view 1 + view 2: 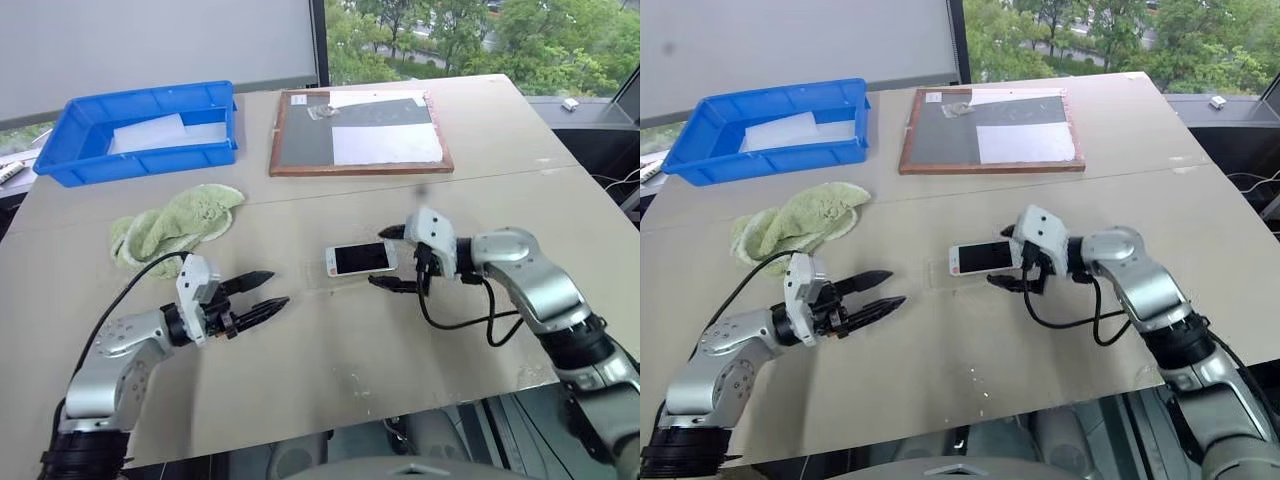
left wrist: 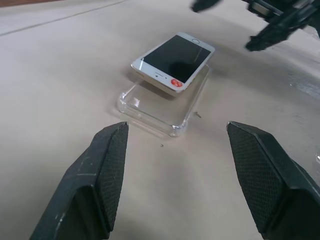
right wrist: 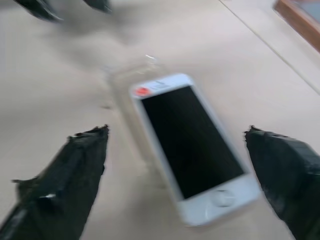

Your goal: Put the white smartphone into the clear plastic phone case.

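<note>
1. We judge the seating step unfinished: the white smartphone [image 2: 172, 62] lies askew on the clear plastic phone case [image 2: 162, 107], centre frame.
2. Next, we must square it and press it in.
3. Our right gripper [image 1: 402, 258], spread, flanks the phone's right end; our left gripper [image 1: 260, 293], spread, waits lower left.

Left claw [image 1: 268, 291] fingers spread, empty, right claw [image 1: 394, 258] fingers wide apart, empty
</note>
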`<state>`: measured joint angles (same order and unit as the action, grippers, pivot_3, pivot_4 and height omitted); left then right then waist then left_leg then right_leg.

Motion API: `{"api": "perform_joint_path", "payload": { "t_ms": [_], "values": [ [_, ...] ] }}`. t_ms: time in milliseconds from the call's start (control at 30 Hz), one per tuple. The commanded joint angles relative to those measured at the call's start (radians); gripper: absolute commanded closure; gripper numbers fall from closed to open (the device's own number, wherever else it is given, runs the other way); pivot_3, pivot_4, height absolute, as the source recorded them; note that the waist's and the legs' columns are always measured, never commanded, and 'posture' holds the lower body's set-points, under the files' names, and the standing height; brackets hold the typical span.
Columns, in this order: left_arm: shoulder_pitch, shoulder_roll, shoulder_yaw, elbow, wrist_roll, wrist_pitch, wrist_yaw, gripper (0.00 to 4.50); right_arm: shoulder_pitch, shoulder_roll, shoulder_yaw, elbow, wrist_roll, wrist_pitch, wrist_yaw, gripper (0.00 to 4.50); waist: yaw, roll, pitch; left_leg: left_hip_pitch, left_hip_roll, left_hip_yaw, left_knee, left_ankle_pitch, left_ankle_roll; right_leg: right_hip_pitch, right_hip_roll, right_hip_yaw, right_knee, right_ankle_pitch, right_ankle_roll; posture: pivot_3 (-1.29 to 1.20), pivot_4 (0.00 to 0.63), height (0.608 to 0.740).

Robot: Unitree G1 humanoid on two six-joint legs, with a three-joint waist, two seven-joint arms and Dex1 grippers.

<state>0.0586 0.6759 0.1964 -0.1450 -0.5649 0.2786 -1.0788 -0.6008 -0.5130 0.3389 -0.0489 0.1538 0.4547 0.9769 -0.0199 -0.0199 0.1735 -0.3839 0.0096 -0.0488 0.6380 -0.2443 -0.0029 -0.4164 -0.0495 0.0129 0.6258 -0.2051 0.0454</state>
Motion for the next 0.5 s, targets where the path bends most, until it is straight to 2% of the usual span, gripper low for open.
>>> {"api": "perform_joint_path", "payload": {
  "t_ms": [33,300,500],
  "values": [
    [0.013,0.018,0.019,-0.056,-0.007,-0.017,-0.018,1.28,-0.066,0.016,0.048,0.122,-0.069,-0.095,0.028,0.01,0.0,0.0,0.0,0.0,0.0,0.0,0.0,0.0,0.0,0.0,0.0,0.0,0.0,0.0,0.0,0.0,0.15,0.74],
    [0.091,-0.008,0.032,-0.134,-0.01,-0.027,0.016,1.28,-0.123,0.041,0.091,0.302,-0.125,-0.222,0.117,0.01,0.002,0.0,0.0,-0.002,-0.001,0.0,0.0,0.0,0.0,-0.002,-0.001,0.001,0.0,0.004,0.0,0.0,0.15,0.74],
    [0.119,-0.014,0.024,-0.142,0.006,-0.054,0.015,1.28,-0.146,0.068,0.072,0.378,-0.127,-0.24,0.134,0.01,0.002,0.0,0.0,-0.001,0.0,0.0,0.0,0.0,0.0,-0.002,0.0,0.0,0.0,0.002,-0.003,0.0,0.15,0.74]
  ]
}}
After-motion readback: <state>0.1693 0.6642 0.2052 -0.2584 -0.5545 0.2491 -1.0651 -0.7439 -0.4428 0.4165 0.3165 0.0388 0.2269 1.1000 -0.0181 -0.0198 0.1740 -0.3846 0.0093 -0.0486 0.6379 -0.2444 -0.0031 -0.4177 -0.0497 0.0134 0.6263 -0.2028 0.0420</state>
